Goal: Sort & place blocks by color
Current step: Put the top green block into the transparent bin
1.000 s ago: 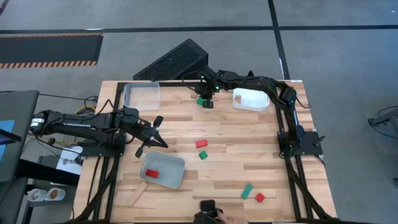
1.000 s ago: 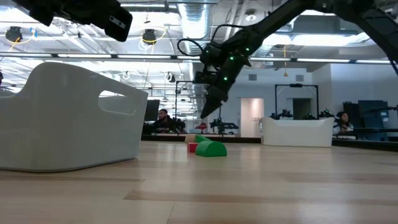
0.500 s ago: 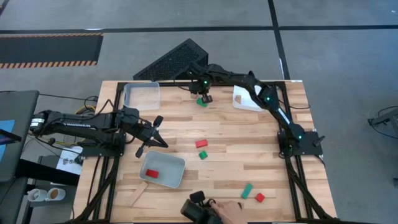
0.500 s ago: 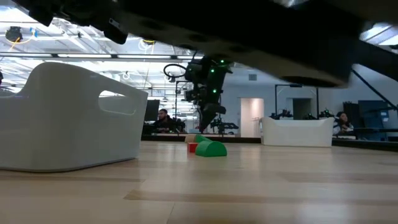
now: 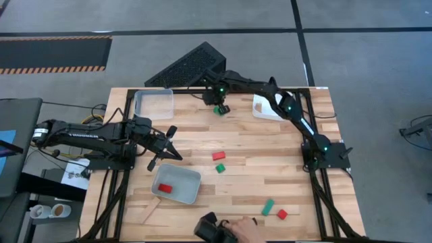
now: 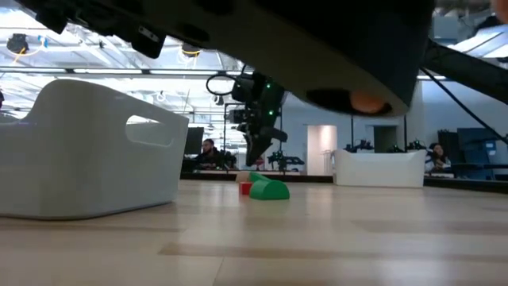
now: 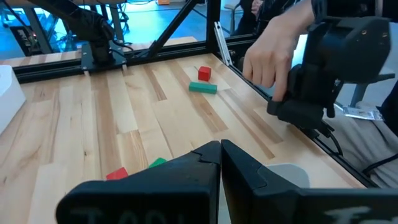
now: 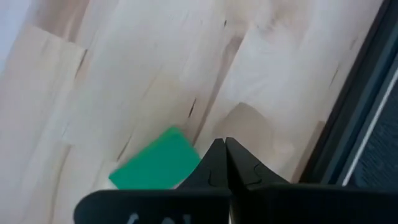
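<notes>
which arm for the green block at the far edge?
Right. Its gripper hangs right over that green block, fingers shut. The left gripper waits farther off, near the table's middle left.

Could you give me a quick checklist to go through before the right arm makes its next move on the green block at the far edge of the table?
1. Right gripper positioned at the green block: ok, just above it.
2. Fingers open to take the block: not ok, tips closed together in the right wrist view.
3. Block free on the table: ok, nothing touching it.
4. Left gripper out of the way: ok, near the left side, shut.
5. Workspace free of people: not ok, a person's hand holds a dark device at the near edge.
</notes>
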`<state>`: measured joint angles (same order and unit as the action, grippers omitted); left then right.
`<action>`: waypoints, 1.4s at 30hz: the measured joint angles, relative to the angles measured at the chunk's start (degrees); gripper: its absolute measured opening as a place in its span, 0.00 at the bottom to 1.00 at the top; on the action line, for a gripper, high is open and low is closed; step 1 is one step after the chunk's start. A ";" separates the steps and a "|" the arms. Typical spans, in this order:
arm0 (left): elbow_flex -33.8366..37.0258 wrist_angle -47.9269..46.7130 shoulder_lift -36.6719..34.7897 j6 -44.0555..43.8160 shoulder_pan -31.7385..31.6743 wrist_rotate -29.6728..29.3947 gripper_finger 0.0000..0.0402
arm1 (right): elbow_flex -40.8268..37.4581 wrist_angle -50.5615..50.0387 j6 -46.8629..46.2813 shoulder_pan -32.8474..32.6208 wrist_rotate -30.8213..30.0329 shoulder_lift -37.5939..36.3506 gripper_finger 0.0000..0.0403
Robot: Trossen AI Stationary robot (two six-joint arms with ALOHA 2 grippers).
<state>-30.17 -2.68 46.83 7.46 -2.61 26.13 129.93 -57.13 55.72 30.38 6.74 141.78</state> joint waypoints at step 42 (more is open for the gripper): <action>-0.80 10.08 13.80 7.35 -19.36 -2.97 0.00 | -23.85 1.44 -1.19 -2.35 9.60 -25.86 0.00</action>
<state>-30.97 7.40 60.63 14.81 -21.97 23.16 106.09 -55.70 54.53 28.04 16.34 115.92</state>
